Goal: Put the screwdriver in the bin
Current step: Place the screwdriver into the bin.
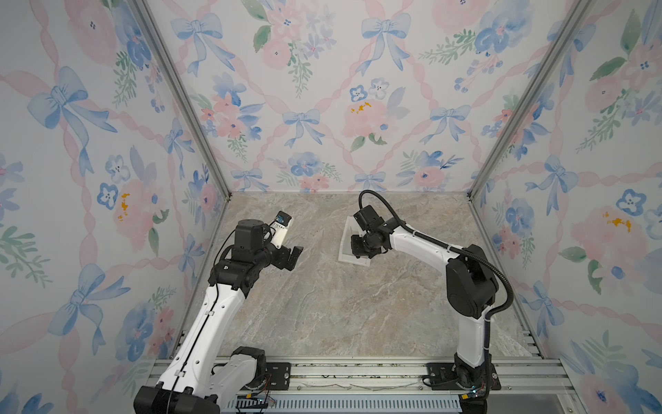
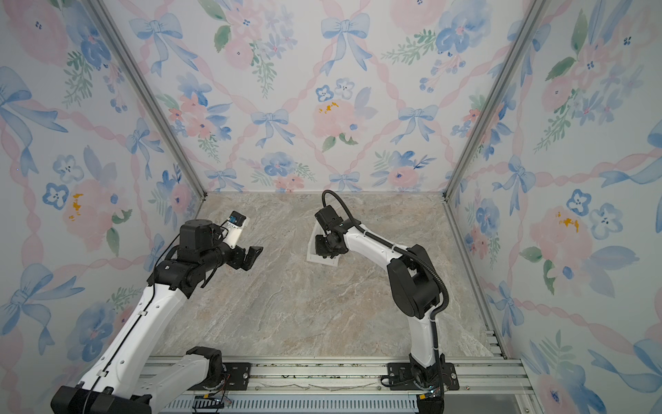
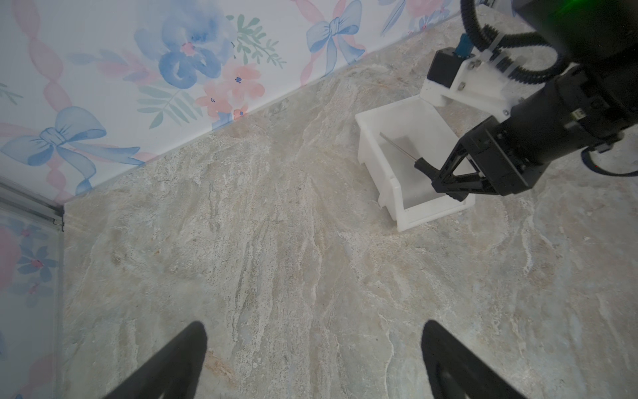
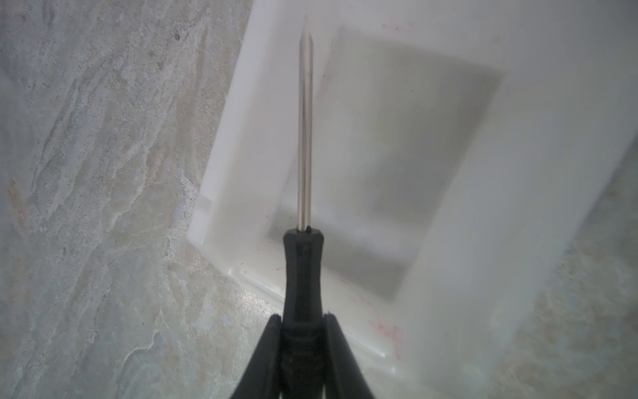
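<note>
We see the right end effector (image 4: 302, 317) clamped on the black handle of the slim metal-shafted screwdriver (image 4: 305, 172), whose shaft slants into the small white rectangular plastic bin (image 3: 374, 152). The left end effector (image 3: 314, 326) hangs spread wide above the marbled stone counter (image 3: 276, 241), well apart.

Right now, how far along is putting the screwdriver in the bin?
Done: the screwdriver is picked up and carried to the bin. In hand: the right gripper is shut on its black handle, shaft reaching inside the bin walls. Left: release it so it lies in the bin. The left gripper is open, holding nothing.
</note>
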